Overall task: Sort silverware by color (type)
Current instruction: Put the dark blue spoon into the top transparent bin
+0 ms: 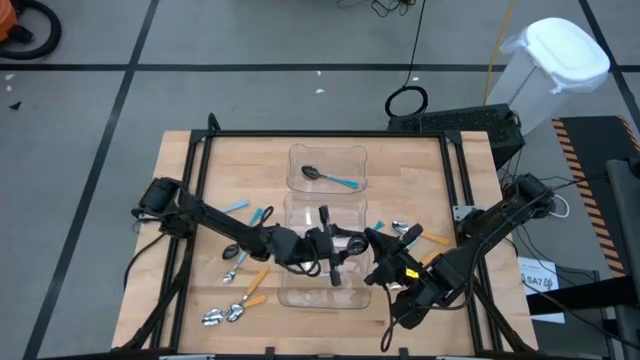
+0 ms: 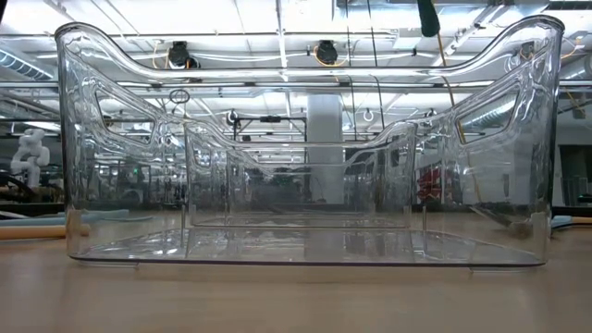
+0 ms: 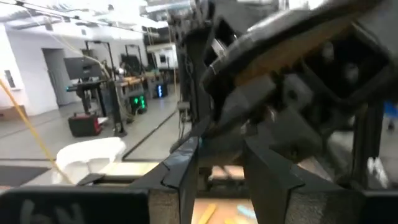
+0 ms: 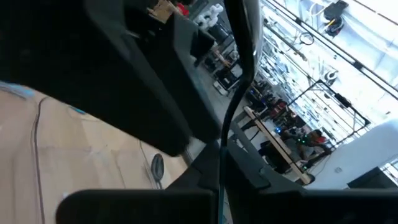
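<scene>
- Left gripper sits over the middle of the three clear plastic bins, which run in a row down the centre of the light wooden table. Its fingers are spread, a clear gap shows between them in the left wrist view, and nothing is visible held in it.
- Right gripper is at the right edge of the same middle bin, just beside the left gripper. Fingers pressed together; can't tell from any view whether anything is pinched.
- Far bin holds one spoon with a dark bowl and light-blue plastic handle, lying on the bin floor.
- Loose spoons left of the bins: blue-handled ones near the left arm, orange-handled ones nearer the front, and silver-bowled ones at the front-left.
- Right of the bins: a silver-bowled spoon with orange handle, close by the right gripper.
- Low view: nearest clear bin fills the frame, and no spoon shows in it.
</scene>
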Available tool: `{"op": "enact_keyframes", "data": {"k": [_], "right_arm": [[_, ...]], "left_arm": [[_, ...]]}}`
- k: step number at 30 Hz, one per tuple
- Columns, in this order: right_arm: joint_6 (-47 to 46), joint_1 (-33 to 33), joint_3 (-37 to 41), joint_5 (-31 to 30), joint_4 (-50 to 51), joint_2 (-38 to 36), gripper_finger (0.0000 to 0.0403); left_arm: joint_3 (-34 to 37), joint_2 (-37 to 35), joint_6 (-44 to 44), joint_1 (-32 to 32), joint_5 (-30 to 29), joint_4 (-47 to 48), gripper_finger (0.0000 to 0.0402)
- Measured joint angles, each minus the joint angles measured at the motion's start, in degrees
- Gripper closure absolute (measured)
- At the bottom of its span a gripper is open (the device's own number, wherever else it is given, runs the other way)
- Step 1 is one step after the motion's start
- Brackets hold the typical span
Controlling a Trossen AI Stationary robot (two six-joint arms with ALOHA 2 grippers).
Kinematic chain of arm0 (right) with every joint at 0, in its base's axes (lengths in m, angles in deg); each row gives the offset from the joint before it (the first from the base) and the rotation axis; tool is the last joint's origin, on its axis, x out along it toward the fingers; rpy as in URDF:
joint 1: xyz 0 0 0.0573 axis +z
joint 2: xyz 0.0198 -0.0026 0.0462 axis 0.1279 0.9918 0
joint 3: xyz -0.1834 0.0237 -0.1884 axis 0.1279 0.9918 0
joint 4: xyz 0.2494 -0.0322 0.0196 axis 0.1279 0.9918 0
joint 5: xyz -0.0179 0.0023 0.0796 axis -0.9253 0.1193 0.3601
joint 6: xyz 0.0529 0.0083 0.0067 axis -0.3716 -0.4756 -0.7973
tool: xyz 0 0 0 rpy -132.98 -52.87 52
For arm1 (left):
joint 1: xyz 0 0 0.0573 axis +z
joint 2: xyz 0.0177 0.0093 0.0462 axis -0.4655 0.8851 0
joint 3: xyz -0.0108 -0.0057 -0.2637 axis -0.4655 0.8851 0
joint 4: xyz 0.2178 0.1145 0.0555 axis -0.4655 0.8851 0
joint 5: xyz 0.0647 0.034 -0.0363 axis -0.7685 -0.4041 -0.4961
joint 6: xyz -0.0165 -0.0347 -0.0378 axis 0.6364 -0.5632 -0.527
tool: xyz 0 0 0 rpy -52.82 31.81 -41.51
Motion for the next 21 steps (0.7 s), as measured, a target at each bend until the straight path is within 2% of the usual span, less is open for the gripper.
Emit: {"op": "enact_keyframes", "data": {"k": [2,5,9,14,21], "right_arm": [[0.42,0.0,0.0,0.57,0.01,-0.81,0.0399],[0.48,-0.63,0.0,2.22,-0.1,-2.84,0.04],[0.45,-3.73,-0.02,9.49,-0.22,-6.25,0.04],[3.96,-10.74,-0.08,18.4,-1.29,-10.47,0.0401],[13.18,-22.33,-0.09,33.94,-6.3,-13.01,0.0402]], "left_arm": [[0.0,-2.41,0.65,-0.84,-0.69,5.17,0.0275],[-0.02,-7.48,0.83,-2.22,-3.37,18.2,0.0275],[-0.02,-15.1,-0.96,-3.27,-6.19,37.81,0.0275],[-0.04,-22.68,-7.4,-3.74,-6.49,58.72,0.0274],[-0.04,-24.79,-13.29,-3.51,-6.55,72.9,0.0274]]}}
